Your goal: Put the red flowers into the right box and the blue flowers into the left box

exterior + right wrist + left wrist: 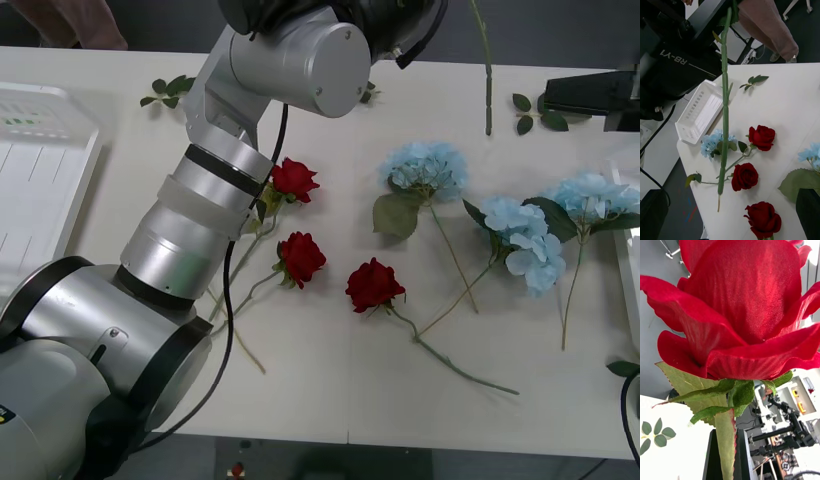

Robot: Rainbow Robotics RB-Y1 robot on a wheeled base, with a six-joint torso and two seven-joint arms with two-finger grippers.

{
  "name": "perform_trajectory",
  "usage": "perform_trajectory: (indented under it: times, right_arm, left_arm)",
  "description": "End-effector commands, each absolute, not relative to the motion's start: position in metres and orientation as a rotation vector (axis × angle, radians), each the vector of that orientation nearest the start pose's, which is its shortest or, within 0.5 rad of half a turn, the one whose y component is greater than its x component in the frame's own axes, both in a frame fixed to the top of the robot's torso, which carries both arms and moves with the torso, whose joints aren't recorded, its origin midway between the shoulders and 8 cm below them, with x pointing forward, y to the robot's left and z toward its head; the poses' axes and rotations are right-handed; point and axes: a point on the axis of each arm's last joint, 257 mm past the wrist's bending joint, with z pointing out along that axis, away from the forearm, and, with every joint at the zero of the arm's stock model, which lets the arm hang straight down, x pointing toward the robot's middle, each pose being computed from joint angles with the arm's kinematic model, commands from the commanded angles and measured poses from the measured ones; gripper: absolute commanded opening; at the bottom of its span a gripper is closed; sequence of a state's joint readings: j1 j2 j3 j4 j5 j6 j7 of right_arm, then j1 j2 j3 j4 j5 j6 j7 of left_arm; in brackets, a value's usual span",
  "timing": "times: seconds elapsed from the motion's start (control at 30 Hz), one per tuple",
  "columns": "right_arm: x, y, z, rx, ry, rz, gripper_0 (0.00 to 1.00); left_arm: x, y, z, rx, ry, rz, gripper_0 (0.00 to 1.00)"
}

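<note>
My left gripper [726, 465] is raised high above the table, shut on the stem of a red rose [737, 303] just under its head. The rose's long stem [487, 70] hangs down over the table's far side and also shows as the stem [724, 112] in the right wrist view. Three more red flowers [374, 284] lie mid-table. Three blue flowers [428, 168] lie to their right, and another blue flower [713, 142] rests beside the left box [40, 170]. Only the edge of the right box [630, 262] is seen. My right gripper [598, 95] is moving, open, at the far right.
Loose leaf sprigs [168, 90] lie near the table's far edge, and more leaves [532, 110] sit by the right gripper. My left arm [200, 220] crosses above the table's left half. A person stands beyond the far side.
</note>
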State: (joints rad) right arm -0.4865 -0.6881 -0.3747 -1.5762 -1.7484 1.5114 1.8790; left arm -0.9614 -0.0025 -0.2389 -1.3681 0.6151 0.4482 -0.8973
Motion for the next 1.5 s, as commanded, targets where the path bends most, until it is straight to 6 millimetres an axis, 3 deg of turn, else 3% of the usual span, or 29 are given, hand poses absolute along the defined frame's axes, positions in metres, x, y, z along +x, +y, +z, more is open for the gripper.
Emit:
perform_trajectory:
  times: [0.03, 0.4, 0.7, 0.73, 0.8, 0.83, 0.87, 0.9, 1.5]
  right_arm:
    - [0.477, -0.212, 0.018, -0.565, 1.872, 1.148, 1.0]
    - [0.509, -0.188, 0.026, -0.556, 1.884, 1.163, 1.0]
    - [0.519, -0.166, 0.028, -0.548, 1.875, 1.196, 0.99]
    - [0.52, -0.165, 0.029, -0.547, 1.872, 1.2, 0.94]
    - [0.52, -0.162, 0.028, -0.547, 1.871, 1.206, 0.54]
    - [0.52, -0.16, 0.029, -0.546, 1.871, 1.212, 0.27]
    - [0.519, -0.159, 0.029, -0.544, 1.873, 1.218, 0.1]
    - [0.519, -0.157, 0.027, -0.543, 1.877, 1.223, 0.0]
    - [0.517, -0.149, 0.027, -0.526, 1.878, 1.266, 0.0]
  left_arm:
    - [0.574, -0.161, 0.131, -0.016, 1.484, -1.382, 0.0]
    - [0.574, -0.161, 0.131, -0.016, 1.484, -1.382, 0.0]
    - [0.574, -0.161, 0.131, -0.016, 1.484, -1.382, 0.0]
    - [0.574, -0.161, 0.131, -0.016, 1.484, -1.382, 0.0]
    - [0.574, -0.161, 0.131, -0.016, 1.484, -1.382, 0.0]
    - [0.574, -0.161, 0.131, -0.016, 1.484, -1.382, 0.0]
    - [0.574, -0.161, 0.131, -0.016, 1.484, -1.382, 0.0]
    - [0.574, -0.161, 0.131, -0.016, 1.484, -1.382, 0.0]
    - [0.574, -0.161, 0.131, -0.016, 1.484, -1.382, 0.0]
